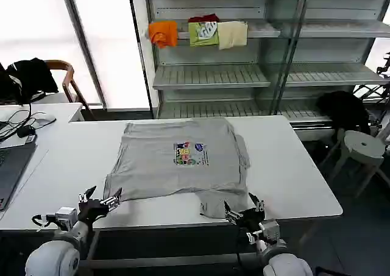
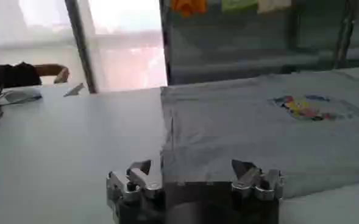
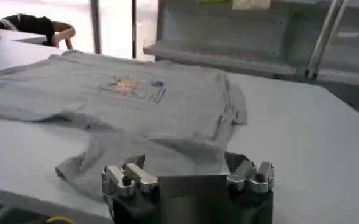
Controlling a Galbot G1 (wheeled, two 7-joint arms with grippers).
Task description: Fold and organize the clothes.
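A light grey short-sleeved shirt (image 1: 177, 160) with a multicoloured chest print (image 1: 191, 153) lies spread on the white table (image 1: 292, 172), one sleeve reaching the near edge. My left gripper (image 1: 99, 201) is open at the shirt's near left corner, just off the cloth. My right gripper (image 1: 242, 209) is open over the near sleeve at the table's front edge. The left wrist view has the left gripper (image 2: 193, 172) with its fingers wide apart at the edge of the shirt (image 2: 258, 131). The right wrist view has the right gripper (image 3: 185, 167) wide apart before the sleeve (image 3: 142, 152). Nothing is held.
A laptop (image 1: 12, 166) and cables lie on the desk at left. A chair with a black garment (image 1: 30, 75) stands behind it. Metal shelves (image 1: 244, 75) hold small orange, green and cream garments (image 1: 201, 33). A white stool (image 1: 364, 148) stands at right.
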